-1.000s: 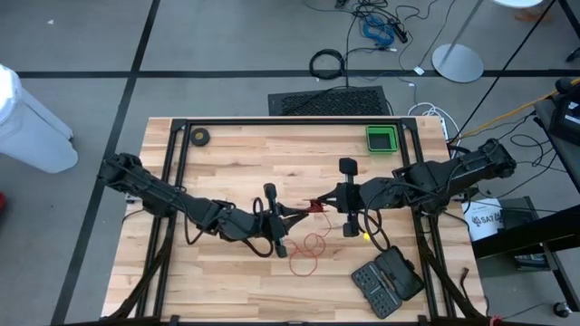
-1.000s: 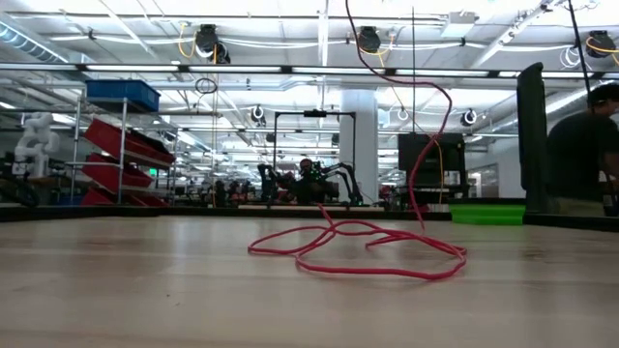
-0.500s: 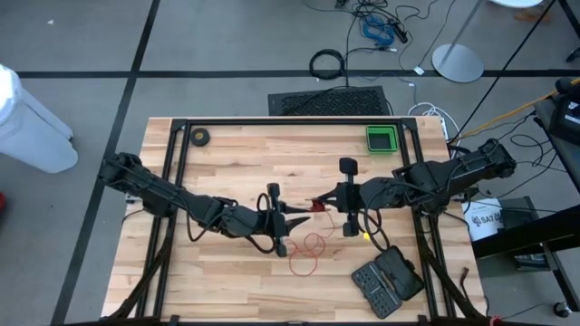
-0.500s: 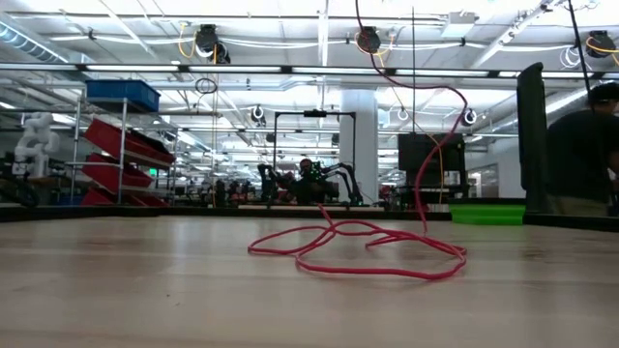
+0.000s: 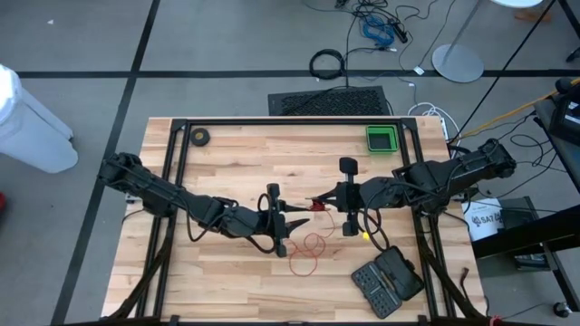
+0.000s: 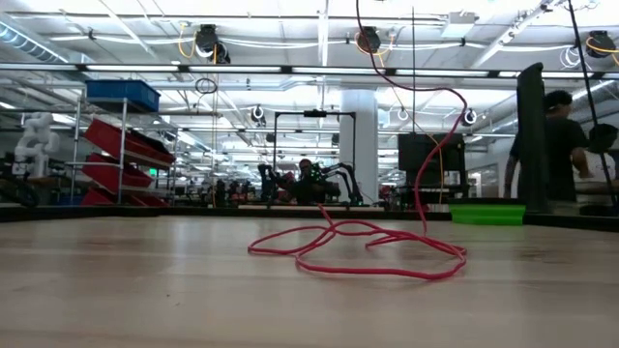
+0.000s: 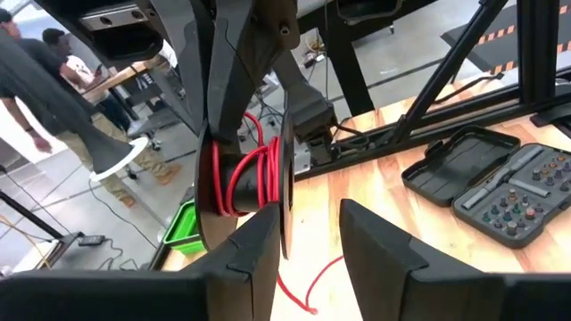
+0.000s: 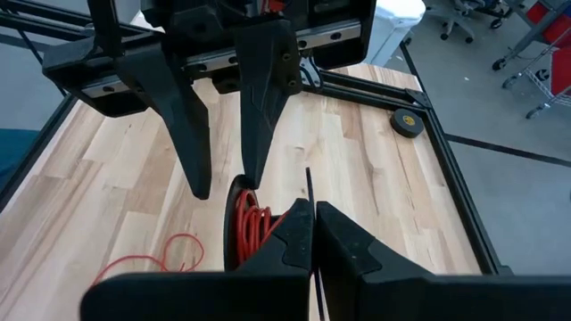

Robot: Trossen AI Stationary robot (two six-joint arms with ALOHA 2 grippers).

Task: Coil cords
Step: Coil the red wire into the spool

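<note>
Clamped tight at the right gripper (image 5: 321, 205), seemingly on one flange of the reel (image 7: 250, 183), up over mid-table; spread apart and empty at the left gripper (image 5: 294, 217), just beside it. Mid-wind, judging by the few turns on the hub and the loose cord (image 6: 358, 246) looped on the table (image 6: 97, 290) below: next calls for catching the hanging strand and passing it round the hub. Stands on edge, hub axis level, crosswise to the line between the grippers.

Bright, even overhead light; soft shadows; ceiling lamp glare in low view; foreground tabletop blurred.
</note>
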